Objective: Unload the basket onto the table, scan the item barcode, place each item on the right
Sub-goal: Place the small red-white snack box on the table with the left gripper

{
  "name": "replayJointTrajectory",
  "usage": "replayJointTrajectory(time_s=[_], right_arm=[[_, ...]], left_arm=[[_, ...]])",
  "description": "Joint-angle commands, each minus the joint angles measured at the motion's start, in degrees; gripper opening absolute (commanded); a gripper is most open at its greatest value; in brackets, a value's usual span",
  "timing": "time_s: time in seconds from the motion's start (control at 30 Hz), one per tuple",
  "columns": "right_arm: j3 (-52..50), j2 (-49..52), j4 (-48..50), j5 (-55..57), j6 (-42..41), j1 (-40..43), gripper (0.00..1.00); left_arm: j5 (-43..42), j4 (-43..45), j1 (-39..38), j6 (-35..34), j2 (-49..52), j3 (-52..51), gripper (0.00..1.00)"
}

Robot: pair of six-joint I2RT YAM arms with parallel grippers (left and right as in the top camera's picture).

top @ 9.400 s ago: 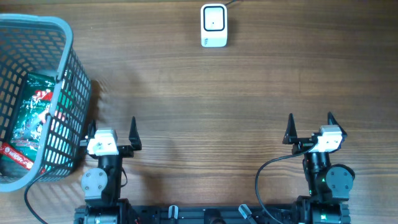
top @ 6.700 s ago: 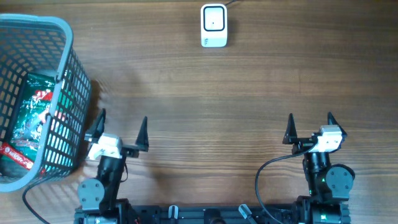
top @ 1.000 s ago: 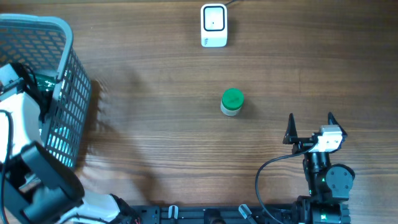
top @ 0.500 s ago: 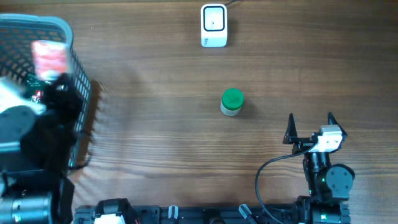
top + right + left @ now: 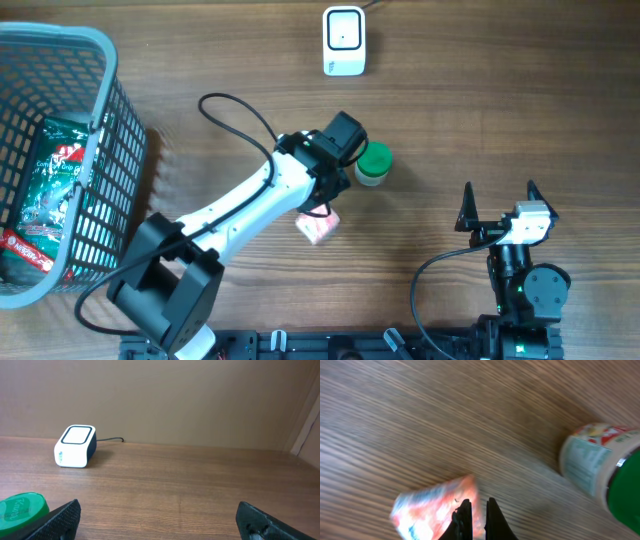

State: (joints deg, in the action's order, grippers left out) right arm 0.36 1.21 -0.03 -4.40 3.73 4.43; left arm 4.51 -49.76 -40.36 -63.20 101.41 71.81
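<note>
A pink and white packet [image 5: 318,227] hangs just above the table's middle, blurred in the left wrist view [image 5: 432,510]. My left gripper [image 5: 320,209] [image 5: 476,503] is shut on its upper edge, fingers pointing down. The white barcode scanner [image 5: 344,41] [image 5: 75,446] stands at the far edge, well beyond the packet. My right gripper [image 5: 500,196] [image 5: 160,522] rests wide open at the near right with nothing between its fingers.
A green-capped jar [image 5: 373,164] [image 5: 600,470] [image 5: 22,510] stands upright right beside my left wrist. A grey-blue mesh basket [image 5: 100,60] at the far left holds a green packet [image 5: 55,180] and a red item [image 5: 22,250].
My left arm has swung out of the basket to the table's middle, carrying the pink packet with it. The right arm has not moved.
</note>
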Motion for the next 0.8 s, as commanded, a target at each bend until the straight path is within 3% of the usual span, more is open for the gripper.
replayJointTrajectory(time_s=[0.0,0.03,0.1,0.2,0.3,0.37,0.43,0.5,0.57,0.67,0.77], right_arm=[[-0.1,-0.4,0.2,0.6,-0.7,-0.1,1.00],[-0.1,-0.4,0.2,0.6,-0.7,-0.1,0.99],[-0.1,-0.4,0.2,0.6,-0.7,-0.1,1.00],[-0.1,-0.4,0.2,0.6,-0.7,-0.1,1.00],[-0.1,-0.4,0.2,0.6,-0.7,-0.1,1.00],[-0.1,-0.4,0.2,0.6,-0.7,-0.1,0.99],[-0.1,-0.4,0.2,0.6,-0.7,-0.1,0.99],[-0.1,-0.4,0.2,0.6,-0.7,-0.1,1.00],[-0.1,-0.4,0.2,0.6,-0.7,-0.1,1.00],[-0.1,-0.4,0.2,0.6,-0.7,-0.1,1.00],[-0.1,-0.4,0.2,0.6,-0.7,-0.1,0.99]], left_arm=[[0.5,1.2,-0.7,0.9,-3.5,3.2,0.07],[0.5,1.1,-0.3,4.1,-5.0,5.2,0.29],[5.4,-3.9,2.1,10.7,-9.5,14.7,1.00],[17.2,-13.8,8.7,12.1,-14.1,27.8,1.00],[20.5,-18.0,25.0,11.8,-19.8,35.5,1.00],[16.1,-18.3,42.2,10.0,-22.6,35.5,1.00],[4.4,-18.3,61.8,5.2,-21.3,34.9,1.00],[-1.3,-18.3,69.5,0.2,-18.5,34.8,1.00],[-5.1,-18.2,74.6,-5.0,-13.7,34.8,1.00],[-5.1,-18.2,74.4,-9.7,-5.2,34.7,1.00],[-5.2,-17.3,72.0,-22.4,4.6,34.7,1.00]])
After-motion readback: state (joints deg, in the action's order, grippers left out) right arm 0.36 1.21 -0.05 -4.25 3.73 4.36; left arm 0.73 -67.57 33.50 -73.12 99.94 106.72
